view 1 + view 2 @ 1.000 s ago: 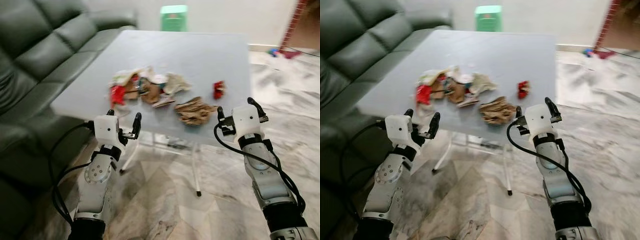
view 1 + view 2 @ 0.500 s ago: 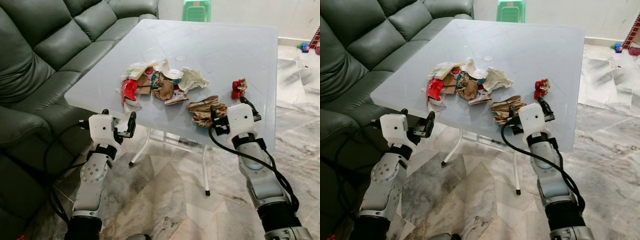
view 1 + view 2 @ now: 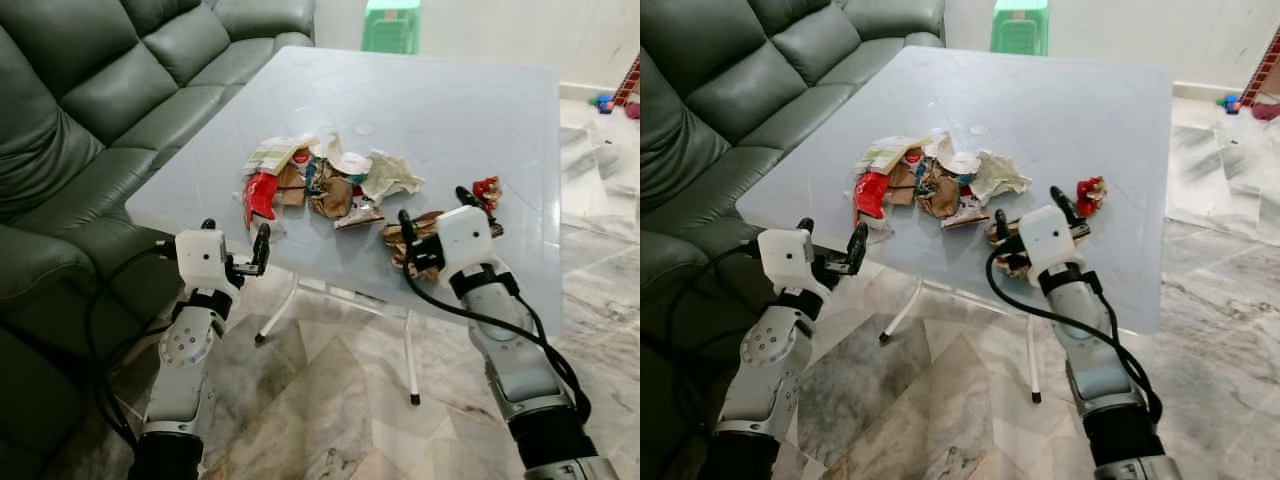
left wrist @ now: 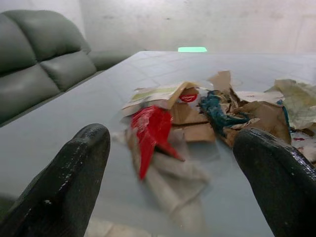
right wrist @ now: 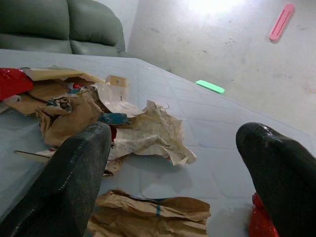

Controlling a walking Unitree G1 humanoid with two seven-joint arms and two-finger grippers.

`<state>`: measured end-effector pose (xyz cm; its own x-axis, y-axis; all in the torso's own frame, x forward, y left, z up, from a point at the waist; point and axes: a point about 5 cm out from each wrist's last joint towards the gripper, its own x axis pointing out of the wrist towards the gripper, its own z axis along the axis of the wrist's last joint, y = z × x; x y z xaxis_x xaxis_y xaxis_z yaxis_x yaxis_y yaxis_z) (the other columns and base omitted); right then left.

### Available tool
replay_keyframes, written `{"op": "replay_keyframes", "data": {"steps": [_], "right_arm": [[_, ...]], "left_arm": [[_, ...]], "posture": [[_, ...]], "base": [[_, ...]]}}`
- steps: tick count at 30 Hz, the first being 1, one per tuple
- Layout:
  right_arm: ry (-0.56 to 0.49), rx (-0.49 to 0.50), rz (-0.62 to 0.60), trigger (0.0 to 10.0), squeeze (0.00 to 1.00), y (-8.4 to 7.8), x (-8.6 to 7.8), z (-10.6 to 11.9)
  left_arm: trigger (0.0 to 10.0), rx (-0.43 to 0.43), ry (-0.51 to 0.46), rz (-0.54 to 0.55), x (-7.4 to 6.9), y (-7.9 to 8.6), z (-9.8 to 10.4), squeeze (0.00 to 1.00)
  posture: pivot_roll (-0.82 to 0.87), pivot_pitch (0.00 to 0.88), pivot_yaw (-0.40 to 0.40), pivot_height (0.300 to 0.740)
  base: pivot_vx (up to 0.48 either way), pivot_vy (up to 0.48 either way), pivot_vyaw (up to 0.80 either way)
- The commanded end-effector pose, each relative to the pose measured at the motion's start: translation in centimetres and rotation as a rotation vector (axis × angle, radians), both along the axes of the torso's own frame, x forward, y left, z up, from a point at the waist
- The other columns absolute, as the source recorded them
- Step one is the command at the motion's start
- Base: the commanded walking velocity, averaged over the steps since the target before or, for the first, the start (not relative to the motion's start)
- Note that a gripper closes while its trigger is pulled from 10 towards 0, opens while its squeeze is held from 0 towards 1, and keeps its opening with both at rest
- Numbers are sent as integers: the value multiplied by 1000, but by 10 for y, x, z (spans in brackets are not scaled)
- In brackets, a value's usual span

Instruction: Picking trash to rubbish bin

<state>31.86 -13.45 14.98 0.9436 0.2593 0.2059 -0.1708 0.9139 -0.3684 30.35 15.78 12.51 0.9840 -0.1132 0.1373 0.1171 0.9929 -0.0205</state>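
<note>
Two grippers face a heap of trash on the white folding table (image 3: 470, 110), both with fingers spread wide and holding nothing. The right gripper (image 3: 436, 212) hovers level, a little short of and higher than the crumpled brown paper bag (image 5: 153, 212) near the table's front edge, a red wrapper (image 3: 487, 189) just beside it. The left gripper (image 3: 236, 247) waits at the table's near edge, aimed at the red plastic scrap (image 4: 152, 129) and torn cardboard (image 4: 190, 116). Judging from this, the right gripper should tilt down, reach forward, straddle the bag's thickest fold and close firmly, since crushed paper slips and springs. Lift clear before turning, so loose pieces nearby are not dragged off. A green stool (image 3: 391, 25) stands beyond the table's far side.
</note>
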Motion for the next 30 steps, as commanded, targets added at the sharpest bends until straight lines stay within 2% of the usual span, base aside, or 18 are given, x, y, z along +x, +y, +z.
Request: {"op": "replay_keyframes", "data": {"steps": [1,10,14,17,19,23,24,30], "right_arm": [[-14,-12,-7,10000,0,-6,-3,3],[-14,-11,37,10000,0,-3,-5,4],[-1,19,133,10000,0,8,-10,7],[8,32,197,10000,0,15,-15,10],[13,38,223,10000,0,18,-18,12],[29,54,264,10000,0,21,-23,15],[39,71,282,10000,0,22,-25,17],[47,89,328,10000,0,28,-33,26]], "left_arm": [[10000,-2,3,-12,0,-4,-1,0],[10000,-3,-10,13,2,-3,1,0],[10000,51,12,83,4,4,-2,0],[10000,98,31,172,6,16,-5,0],[10000,93,51,215,8,23,-8,0],[10000,98,66,232,18,35,-7,0],[10000,89,90,238,24,38,-8,0],[10000,90,119,242,35,42,-10,0]], "posture": [[-22,66,52,740],[-22,60,51,740],[-23,55,52,740],[-27,56,53,740],[-30,58,51,740],[-38,66,48,740],[-39,72,48,740],[-58,95,59,740]], "base": [[255,0,0],[84,0,0],[0,0,0],[0,0,0],[0,0,0],[0,0,0],[0,0,0],[0,0,0]]}}
